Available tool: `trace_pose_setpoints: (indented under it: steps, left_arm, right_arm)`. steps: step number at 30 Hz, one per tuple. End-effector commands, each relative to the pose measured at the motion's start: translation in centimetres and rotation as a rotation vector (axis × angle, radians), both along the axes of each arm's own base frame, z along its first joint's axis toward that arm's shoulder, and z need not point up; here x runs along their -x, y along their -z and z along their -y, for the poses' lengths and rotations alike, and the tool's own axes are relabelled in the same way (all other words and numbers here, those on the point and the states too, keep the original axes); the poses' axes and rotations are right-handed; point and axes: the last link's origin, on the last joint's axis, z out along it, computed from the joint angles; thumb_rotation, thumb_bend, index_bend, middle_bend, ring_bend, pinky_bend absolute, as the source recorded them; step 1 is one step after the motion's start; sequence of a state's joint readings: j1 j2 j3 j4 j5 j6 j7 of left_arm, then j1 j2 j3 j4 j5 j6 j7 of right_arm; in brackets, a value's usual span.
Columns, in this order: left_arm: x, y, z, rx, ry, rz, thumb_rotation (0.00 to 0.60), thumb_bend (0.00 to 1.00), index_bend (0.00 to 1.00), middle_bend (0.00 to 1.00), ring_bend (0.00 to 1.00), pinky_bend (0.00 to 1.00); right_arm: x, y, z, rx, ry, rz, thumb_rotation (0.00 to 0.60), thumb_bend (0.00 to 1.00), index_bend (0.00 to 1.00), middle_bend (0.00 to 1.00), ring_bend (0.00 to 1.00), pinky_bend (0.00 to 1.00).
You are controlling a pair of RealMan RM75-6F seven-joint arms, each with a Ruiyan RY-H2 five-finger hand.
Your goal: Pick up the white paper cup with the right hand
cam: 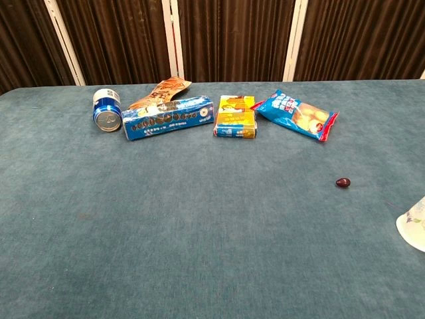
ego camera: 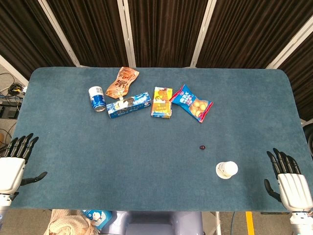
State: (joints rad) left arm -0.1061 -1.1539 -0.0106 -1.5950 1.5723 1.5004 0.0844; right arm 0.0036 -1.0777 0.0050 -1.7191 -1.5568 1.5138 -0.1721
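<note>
The white paper cup stands upside down on the blue table, near the front right; the chest view catches only its edge at the right border. My right hand rests flat at the table's front right corner, fingers spread, holding nothing, about a hand's width to the right of the cup. At the front left corner my left hand also lies open and empty. Neither hand shows in the chest view.
A small dark red object lies just beyond the cup. Further back stand a row of snacks: a blue can on its side, an orange pouch, a blue biscuit box, a yellow box, a blue chip bag.
</note>
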Motion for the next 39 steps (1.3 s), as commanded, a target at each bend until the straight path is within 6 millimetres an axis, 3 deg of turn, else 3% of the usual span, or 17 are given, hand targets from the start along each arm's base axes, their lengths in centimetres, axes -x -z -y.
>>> trace_pose_setpoints:
  steps: [1, 14, 28, 39]
  left_arm:
    - [0.0, 0.0, 0.0, 0.000, 0.001, 0.000, 0.600, 0.01, 0.00, 0.00, 0.00, 0.02]
    - [0.0, 0.0, 0.0, 0.000, 0.003, 0.008, 0.600, 0.01, 0.00, 0.00, 0.00, 0.02]
    - [0.0, 0.0, -0.2, 0.013, -0.009, 0.011, 0.600, 0.02, 0.00, 0.00, 0.00, 0.02]
    - [0.0, 0.1, -0.2, 0.020, -0.015, 0.011, 0.600, 0.01, 0.00, 0.00, 0.00, 0.02]
  right_arm:
    - [0.0, 0.0, 0.0, -0.001, 0.000, 0.000, 0.600, 0.43, 0.00, 0.00, 0.00, 0.09]
    - [-0.8, 0.6, 0.1, -0.029, -0.022, 0.024, 0.600, 0.40, 0.00, 0.00, 0.00, 0.09]
    - [-1.4, 4.4, 2.7, -0.231, 0.067, -0.054, 0.600, 0.39, 0.00, 0.00, 0.00, 0.13]
    - [-1.1, 6.7, 4.5, -0.270, 0.135, -0.070, 0.600, 0.39, 0.00, 0.00, 0.00, 0.15]
